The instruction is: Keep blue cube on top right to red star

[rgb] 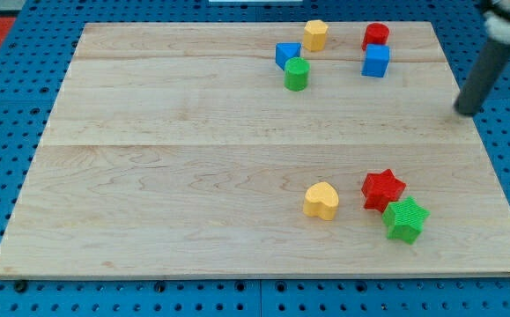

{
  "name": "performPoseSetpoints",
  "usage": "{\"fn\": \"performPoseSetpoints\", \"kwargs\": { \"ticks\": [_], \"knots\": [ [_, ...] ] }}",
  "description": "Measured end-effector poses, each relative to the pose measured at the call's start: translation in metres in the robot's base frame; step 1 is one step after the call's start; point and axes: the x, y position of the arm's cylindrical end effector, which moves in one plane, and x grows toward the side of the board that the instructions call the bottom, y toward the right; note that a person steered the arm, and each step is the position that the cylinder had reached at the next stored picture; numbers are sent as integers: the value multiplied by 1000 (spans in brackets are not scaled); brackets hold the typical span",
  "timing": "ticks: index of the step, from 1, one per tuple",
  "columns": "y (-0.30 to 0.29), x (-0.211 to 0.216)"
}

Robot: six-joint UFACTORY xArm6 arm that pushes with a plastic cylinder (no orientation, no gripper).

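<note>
My tip (463, 111), a bare rod holding nothing, apparently at the board's (193, 176) right edge, well apart from blue cube (376, 61) and red star (382, 189).

We see open board below our tip (464, 112), blue cube (376, 61) and red block (376, 35) to its left, red star (382, 189) and green star (405, 219) touching, far below-left.

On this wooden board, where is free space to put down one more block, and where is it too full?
The whole left half of the board is bare, as is the wide middle band between the two groups. Crowded: the top, with blue block, green cylinder, yellow block, red cylinder, blue cube; and lower right, with yellow heart, red star, green star. My tip stands at the right edge.
</note>
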Motion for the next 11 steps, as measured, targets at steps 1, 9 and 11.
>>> {"fn": "performPoseSetpoints", "kwargs": {
  "ticks": [1,9,11],
  "knots": [
    [-4,-69],
    [-132,22],
    [-171,75]
  ]
}}
